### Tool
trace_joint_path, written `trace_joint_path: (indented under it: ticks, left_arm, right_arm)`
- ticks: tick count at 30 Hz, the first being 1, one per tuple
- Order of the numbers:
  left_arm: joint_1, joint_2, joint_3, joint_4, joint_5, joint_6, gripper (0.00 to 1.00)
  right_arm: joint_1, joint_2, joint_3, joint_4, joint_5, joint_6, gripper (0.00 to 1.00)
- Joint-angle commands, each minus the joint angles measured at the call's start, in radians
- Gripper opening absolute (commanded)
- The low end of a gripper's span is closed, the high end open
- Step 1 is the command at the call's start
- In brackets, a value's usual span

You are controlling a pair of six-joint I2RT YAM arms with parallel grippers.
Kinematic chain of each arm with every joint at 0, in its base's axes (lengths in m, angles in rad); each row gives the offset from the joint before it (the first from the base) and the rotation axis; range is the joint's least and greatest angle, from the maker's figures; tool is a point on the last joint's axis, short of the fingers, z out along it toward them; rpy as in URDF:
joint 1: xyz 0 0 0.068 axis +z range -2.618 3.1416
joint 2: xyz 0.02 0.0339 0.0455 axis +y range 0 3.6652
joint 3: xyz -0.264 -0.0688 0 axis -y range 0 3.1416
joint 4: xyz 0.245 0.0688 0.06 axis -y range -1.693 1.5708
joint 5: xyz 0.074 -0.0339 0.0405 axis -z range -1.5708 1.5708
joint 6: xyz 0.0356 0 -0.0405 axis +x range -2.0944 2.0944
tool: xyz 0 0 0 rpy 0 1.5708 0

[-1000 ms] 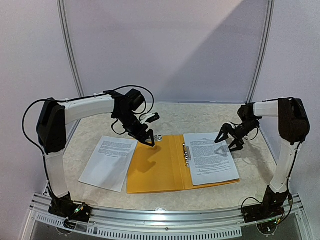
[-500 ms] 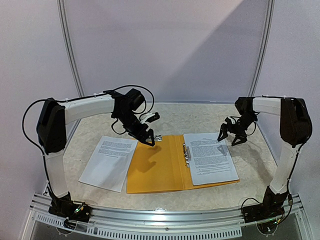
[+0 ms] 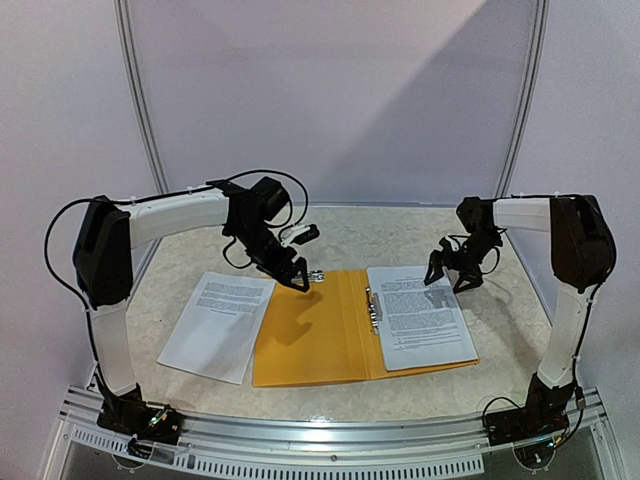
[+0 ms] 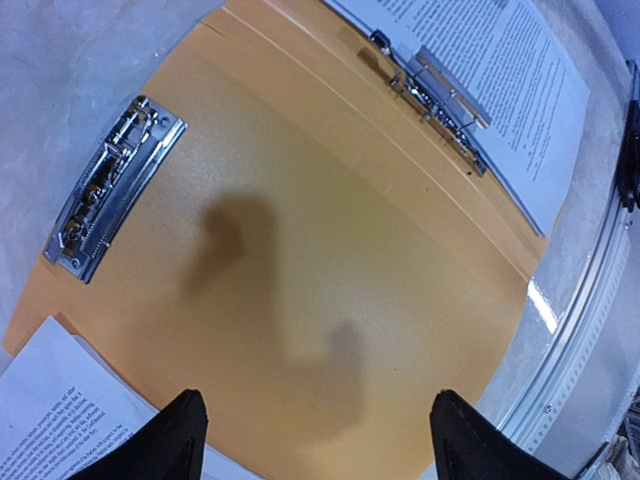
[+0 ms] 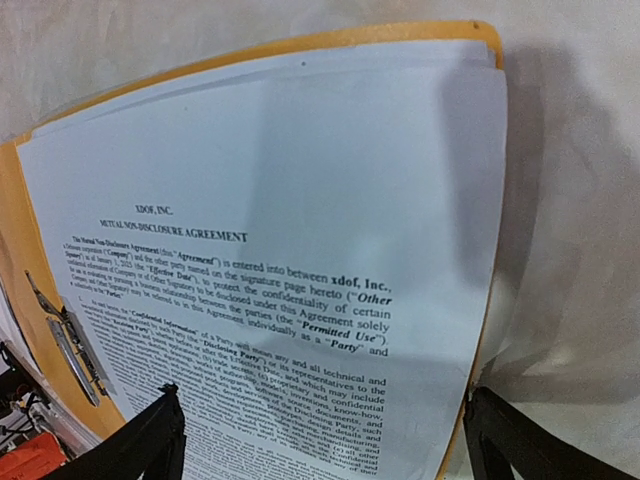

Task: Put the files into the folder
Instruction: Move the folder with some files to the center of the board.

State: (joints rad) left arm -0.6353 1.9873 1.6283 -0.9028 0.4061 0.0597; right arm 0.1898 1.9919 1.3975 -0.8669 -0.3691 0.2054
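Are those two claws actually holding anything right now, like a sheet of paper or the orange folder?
No, nothing is held. The left gripper hangs open above the folder, and the right gripper is open above the sheets in it.

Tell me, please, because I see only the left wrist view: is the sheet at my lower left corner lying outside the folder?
Observer: Yes. The loose sheet lies on the table left of the open folder, with its right edge at the folder's left edge.
Operator: Where is the right pincer?
Observer: The right pincer is open, at the far right corner of the filed sheets on the folder's right half.
Operator: Which page is on top there?
Observer: The right wrist view shows the heading "MUTUAL NON-DISCLOSURE AGREEMENT".
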Motion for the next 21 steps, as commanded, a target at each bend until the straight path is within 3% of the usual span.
trace_joint_path:
  ticks: [1,21]
  left_arm:
    - [0.011,0.006,0.024,-0.006,-0.005,0.012,0.79]
    - [0.011,0.007,0.044,-0.014,-0.004,0.024,0.79]
  right_arm:
    - [0.014,0.013,-0.002,0.022,0.024,0.013,0.99]
    - [0.048,-0.008,0.049,-0.003,0.032,0.035,0.99]
